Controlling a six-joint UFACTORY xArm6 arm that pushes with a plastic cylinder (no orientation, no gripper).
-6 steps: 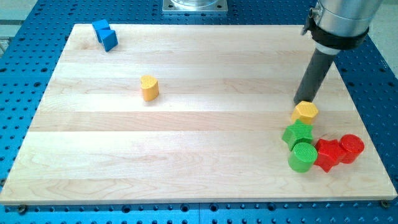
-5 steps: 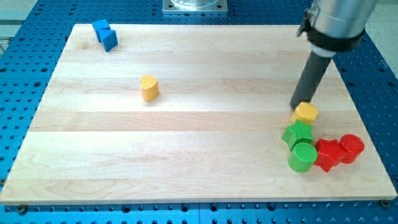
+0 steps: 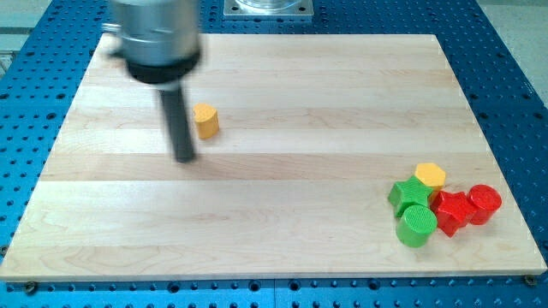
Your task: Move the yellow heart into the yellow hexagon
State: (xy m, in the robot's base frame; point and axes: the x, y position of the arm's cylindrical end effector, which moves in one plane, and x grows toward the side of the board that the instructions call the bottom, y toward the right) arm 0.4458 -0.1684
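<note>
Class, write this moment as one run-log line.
my tip: left of yellow heart, apart | yellow hexagon: far right, touching green star | heart not yet moved

Our tip [image 3: 185, 159] sits just left-below the yellow heart [image 3: 205, 121], a slim gap between | open board stretches from our tip rightward to the far cluster | there the yellow hexagon [image 3: 430, 176] is hemmed below by the green star [image 3: 409, 194], green cylinder [image 3: 416, 226], red star [image 3: 451, 211], red cylinder [image 3: 484, 203] | its top and left lie open
</note>
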